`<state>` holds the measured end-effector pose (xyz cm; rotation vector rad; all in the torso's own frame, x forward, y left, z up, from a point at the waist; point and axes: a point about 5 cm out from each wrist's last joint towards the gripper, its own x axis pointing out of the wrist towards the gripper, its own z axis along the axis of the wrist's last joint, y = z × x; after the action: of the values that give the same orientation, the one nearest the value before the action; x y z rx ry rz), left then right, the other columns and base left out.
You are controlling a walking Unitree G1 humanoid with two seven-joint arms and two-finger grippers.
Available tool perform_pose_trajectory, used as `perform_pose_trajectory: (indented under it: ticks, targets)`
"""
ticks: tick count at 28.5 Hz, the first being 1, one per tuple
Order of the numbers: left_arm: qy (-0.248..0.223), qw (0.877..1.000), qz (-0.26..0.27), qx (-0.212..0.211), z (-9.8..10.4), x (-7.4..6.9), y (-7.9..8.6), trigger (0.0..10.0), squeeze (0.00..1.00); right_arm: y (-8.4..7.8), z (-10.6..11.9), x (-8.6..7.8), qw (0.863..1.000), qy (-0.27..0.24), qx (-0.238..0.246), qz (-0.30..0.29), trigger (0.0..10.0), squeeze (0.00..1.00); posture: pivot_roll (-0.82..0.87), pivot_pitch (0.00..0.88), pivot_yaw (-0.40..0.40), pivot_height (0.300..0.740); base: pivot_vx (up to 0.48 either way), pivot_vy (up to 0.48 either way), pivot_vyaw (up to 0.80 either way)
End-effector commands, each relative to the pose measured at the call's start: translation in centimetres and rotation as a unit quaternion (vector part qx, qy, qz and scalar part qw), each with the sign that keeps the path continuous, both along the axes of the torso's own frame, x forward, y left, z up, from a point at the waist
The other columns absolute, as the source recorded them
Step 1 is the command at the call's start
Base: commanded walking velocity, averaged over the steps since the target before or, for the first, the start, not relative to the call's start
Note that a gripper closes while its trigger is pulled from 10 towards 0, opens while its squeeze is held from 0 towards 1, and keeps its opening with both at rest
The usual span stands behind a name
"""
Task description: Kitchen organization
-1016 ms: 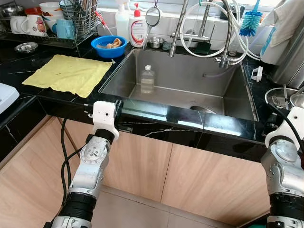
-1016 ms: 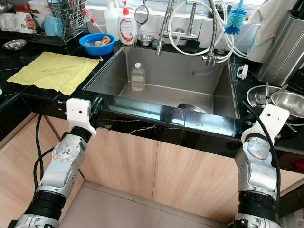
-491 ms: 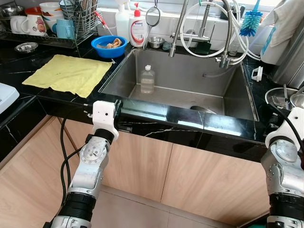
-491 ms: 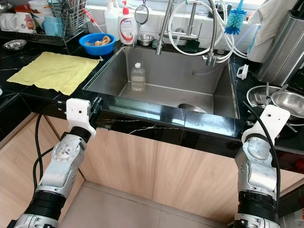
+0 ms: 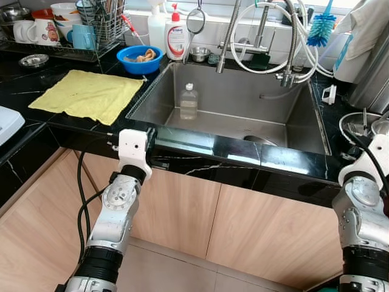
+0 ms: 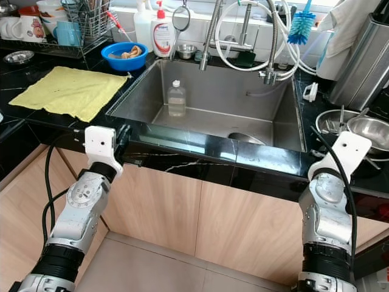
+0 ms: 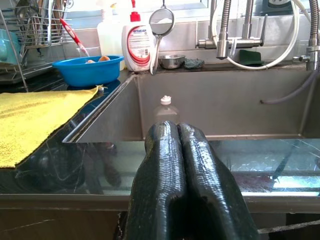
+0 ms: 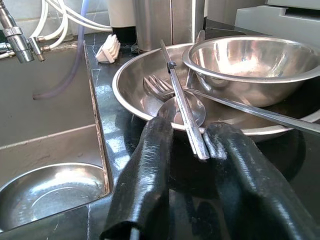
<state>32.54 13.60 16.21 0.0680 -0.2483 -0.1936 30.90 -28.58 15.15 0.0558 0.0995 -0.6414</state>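
Observation:
A clear plastic bottle (image 5: 188,102) stands upright in the steel sink (image 5: 152,97), near its back left. My left gripper (image 7: 177,137) is shut and empty, level with the black counter's front edge, pointing at the bottle (image 7: 165,107). My right gripper (image 8: 190,137) is open at the counter right of the sink. The tip of a flat metal utensil handle (image 8: 185,110) lies between its fingers. That handle rests across a wide steel pan (image 8: 131,90) that holds a fork (image 8: 152,86) and a steel bowl (image 8: 250,65).
A yellow cloth (image 5: 88,94) lies on the counter left of the sink. Behind it stand a blue bowl (image 5: 139,58), soap bottles (image 5: 176,38) and a dish rack (image 5: 73,30). Faucet hoses (image 5: 273,36) hang over the sink. A steel dish (image 5: 260,140) lies in it.
My right wrist has edged slightly upward. Everything else stays as it was.

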Motion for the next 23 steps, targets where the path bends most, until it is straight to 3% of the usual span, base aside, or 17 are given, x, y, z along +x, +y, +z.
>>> perform_pose_trajectory:
  ticks: [1, 18, 23]
  targets:
    - [-0.007, 1.000, -0.001, 0.013, 0.5, 0.1, 0.1, 10.0, 0.00, 0.4, 0.3, 0.3, 1.000, -0.007, 0.003, 0.002, 0.0, 0.00, 0.11, 0.000, -0.014, 0.740, 0.000, 0.000, 0.00]
    - [-0.009, 1.000, 0.001, 0.014, 0.6, 0.3, 0.2, 10.0, 0.00, 0.3, 0.5, 0.3, 1.000, -0.011, 0.003, -0.001, 0.0, 0.00, 0.11, 0.000, -0.015, 0.740, 0.000, 0.000, 0.00]
    - [-0.009, 1.000, 0.005, 0.014, 0.6, 0.3, 0.3, 10.0, 0.00, 0.8, 1.7, 0.7, 0.999, -0.041, -0.026, 0.019, 0.0, 0.00, 0.11, 0.000, -0.020, 0.740, 0.000, 0.000, 0.00]
